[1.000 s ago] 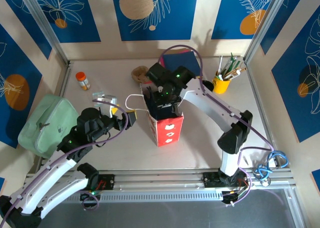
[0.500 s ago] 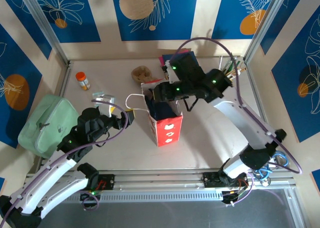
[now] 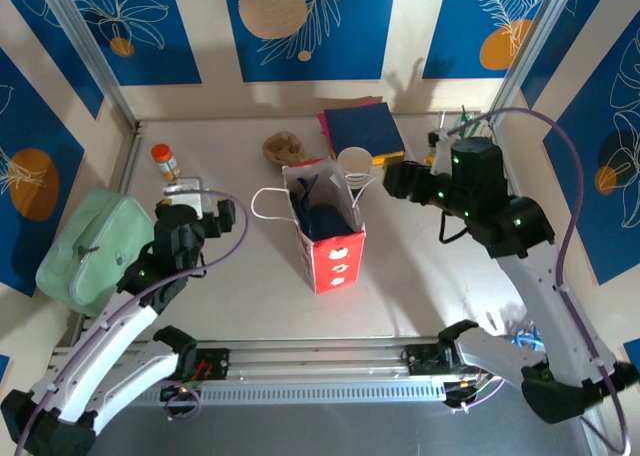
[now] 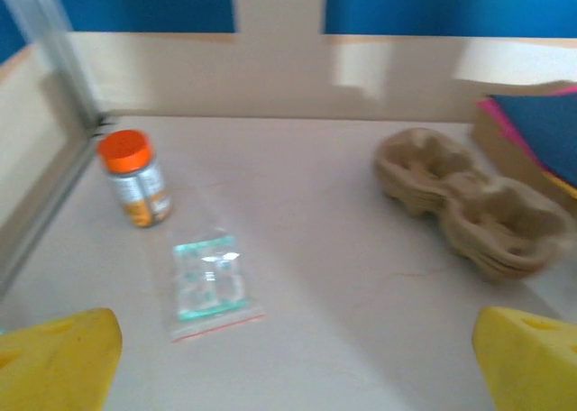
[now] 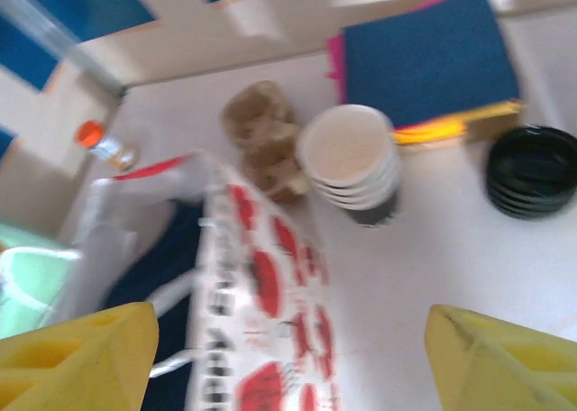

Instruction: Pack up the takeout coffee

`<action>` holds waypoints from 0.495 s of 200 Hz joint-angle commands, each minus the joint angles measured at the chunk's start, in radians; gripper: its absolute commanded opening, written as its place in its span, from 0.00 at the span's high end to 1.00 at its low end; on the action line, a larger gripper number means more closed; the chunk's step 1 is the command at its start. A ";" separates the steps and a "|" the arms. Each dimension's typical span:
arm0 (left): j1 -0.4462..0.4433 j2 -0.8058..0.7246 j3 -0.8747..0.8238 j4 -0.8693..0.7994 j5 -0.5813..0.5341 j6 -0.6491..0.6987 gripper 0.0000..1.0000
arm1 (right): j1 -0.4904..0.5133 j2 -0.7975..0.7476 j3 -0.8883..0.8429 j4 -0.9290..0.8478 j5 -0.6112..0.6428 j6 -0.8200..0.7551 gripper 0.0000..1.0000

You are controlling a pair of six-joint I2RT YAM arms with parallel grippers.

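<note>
Both wide and empty, the left gripper (image 4: pixel 293 364) swings aside while our right gripper (image 5: pixel 293 357) faces the cups (image 5: pixel 347 163) beside the bag (image 3: pixel 335 251), drawing back and up.

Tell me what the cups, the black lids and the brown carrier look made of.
Cups: likely paper, matte white inside, with thin rolled rims nested together.
Black lids: probably plastic, with a faint sheen on the moulded rings.
Carrier: apparently moulded pulp cardboard, dull brown, with rough rounded wells.
</note>
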 commanded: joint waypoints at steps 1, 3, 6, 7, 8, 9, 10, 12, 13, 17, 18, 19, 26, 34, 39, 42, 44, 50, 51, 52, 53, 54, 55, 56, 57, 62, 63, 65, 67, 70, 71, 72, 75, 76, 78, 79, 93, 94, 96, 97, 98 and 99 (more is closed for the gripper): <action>0.088 0.029 -0.047 0.099 -0.028 0.028 0.01 | -0.099 -0.065 -0.155 0.153 0.041 -0.006 0.14; 0.095 0.031 -0.054 0.112 -0.024 0.031 0.01 | -0.110 -0.073 -0.173 0.168 0.040 -0.009 0.13; 0.106 0.035 -0.065 0.130 -0.022 0.039 0.01 | -0.123 -0.083 -0.200 0.189 0.039 -0.013 0.13; 0.109 0.037 -0.067 0.136 -0.021 0.041 0.01 | -0.128 -0.086 -0.209 0.195 0.040 -0.015 0.12; 0.112 0.038 -0.070 0.141 -0.021 0.043 0.01 | -0.132 -0.089 -0.219 0.202 0.041 -0.016 0.12; 0.114 0.040 -0.073 0.146 -0.020 0.046 0.01 | -0.137 -0.090 -0.227 0.210 0.043 -0.017 0.12; 0.116 0.041 -0.076 0.152 -0.020 0.048 0.01 | -0.141 -0.093 -0.235 0.216 0.045 -0.017 0.12; 0.123 0.044 -0.083 0.161 -0.023 0.053 0.01 | -0.150 -0.098 -0.253 0.229 0.050 -0.018 0.11; 0.126 0.046 -0.086 0.165 -0.024 0.054 0.01 | -0.154 -0.101 -0.261 0.236 0.053 -0.018 0.11; 0.136 0.053 -0.096 0.185 -0.029 0.060 0.01 | -0.170 -0.109 -0.295 0.260 0.058 -0.019 0.10; 0.137 0.055 -0.100 0.189 -0.030 0.061 0.01 | -0.174 -0.110 -0.303 0.267 0.060 -0.020 0.10; 0.141 0.057 -0.103 0.194 -0.031 0.062 0.01 | -0.178 -0.112 -0.311 0.273 0.062 -0.020 0.09; 0.162 0.072 -0.123 0.224 -0.033 0.070 0.01 | -0.209 -0.119 -0.365 0.316 0.065 -0.027 0.08; 0.186 0.090 -0.143 0.257 -0.023 0.075 0.01 | -0.240 -0.118 -0.413 0.349 0.074 -0.027 0.07; 0.200 0.105 -0.157 0.283 -0.010 0.083 0.01 | -0.258 -0.114 -0.439 0.370 0.081 -0.025 0.07; 0.207 0.115 -0.168 0.303 0.000 0.092 0.01 | -0.263 -0.112 -0.448 0.379 0.083 -0.025 0.06; 0.212 0.121 -0.175 0.313 0.006 0.096 0.01 | -0.267 -0.110 -0.458 0.389 0.086 -0.025 0.06; 0.222 0.141 -0.195 0.361 0.022 0.113 0.01 | -0.285 -0.103 -0.496 0.424 0.100 -0.029 0.05; 0.226 0.145 -0.200 0.369 0.023 0.116 0.01 | -0.285 -0.103 -0.496 0.424 0.100 -0.029 0.05; 0.228 0.149 -0.203 0.376 0.027 0.118 0.01 | -0.288 -0.101 -0.505 0.439 0.104 -0.031 0.05; 0.229 0.152 -0.206 0.383 0.030 0.120 0.01 | -0.290 -0.099 -0.512 0.446 0.107 -0.032 0.04; 0.231 0.156 -0.210 0.389 0.033 0.123 0.01 | -0.290 -0.099 -0.512 0.446 0.107 -0.032 0.04; 0.232 0.160 -0.213 0.396 0.035 0.125 0.01 | -0.293 -0.098 -0.518 0.453 0.108 -0.033 0.04; 0.234 0.163 -0.216 0.402 0.037 0.127 0.01 | -0.297 -0.095 -0.530 0.467 0.110 -0.038 0.04; 0.235 0.167 -0.219 0.408 0.041 0.129 0.01 | -0.299 -0.094 -0.533 0.475 0.112 -0.041 0.04; 0.243 0.186 -0.233 0.440 0.051 0.139 0.01 | -0.305 -0.088 -0.566 0.520 0.111 -0.065 0.02; 0.245 0.188 -0.235 0.447 0.052 0.141 0.01 | -0.305 -0.087 -0.571 0.529 0.113 -0.071 0.02; 0.248 0.196 -0.241 0.460 0.056 0.144 0.01 | -0.306 -0.083 -0.586 0.547 0.115 -0.078 0.02; 0.252 0.204 -0.247 0.474 0.059 0.146 0.01 | -0.307 -0.082 -0.598 0.566 0.119 -0.087 0.01; 0.257 0.216 -0.256 0.494 0.063 0.149 0.01 | -0.308 -0.077 -0.613 0.595 0.130 -0.097 0.00; 0.257 0.220 -0.259 0.503 0.064 0.148 0.01 | -0.307 -0.075 -0.621 0.604 0.134 -0.099 0.00; 0.259 0.224 -0.262 0.513 0.066 0.150 0.01 | -0.307 -0.073 -0.629 0.613 0.137 -0.101 0.00; 0.263 0.237 -0.272 0.539 0.070 0.151 0.01 | -0.309 -0.069 -0.647 0.639 0.147 -0.107 0.01; 0.264 0.240 -0.275 0.549 0.073 0.151 0.01 | -0.310 -0.067 -0.653 0.647 0.149 -0.109 0.01; 0.269 0.249 -0.283 0.567 0.077 0.152 0.01 | -0.312 -0.063 -0.664 0.662 0.151 -0.112 0.01; 0.270 0.252 -0.285 0.576 0.080 0.153 0.01 | -0.312 -0.062 -0.669 0.669 0.152 -0.115 0.01; 0.288 0.308 -0.329 0.701 0.117 0.166 0.01 | -0.330 -0.034 -0.719 0.750 0.153 -0.133 0.01; 0.289 0.312 -0.332 0.711 0.118 0.166 0.01 | -0.332 -0.030 -0.723 0.757 0.153 -0.134 0.01; 0.291 0.317 -0.339 0.725 0.123 0.168 0.01 | -0.335 -0.025 -0.730 0.768 0.155 -0.135 0.01; 0.291 0.322 -0.341 0.737 0.125 0.169 0.01 | -0.336 -0.022 -0.734 0.776 0.155 -0.136 0.01; 0.293 0.327 -0.344 0.748 0.128 0.169 0.01 | -0.338 -0.019 -0.738 0.783 0.154 -0.136 0.01; 0.294 0.331 -0.346 0.758 0.130 0.170 0.01 | -0.338 -0.019 -0.738 0.783 0.154 -0.136 0.01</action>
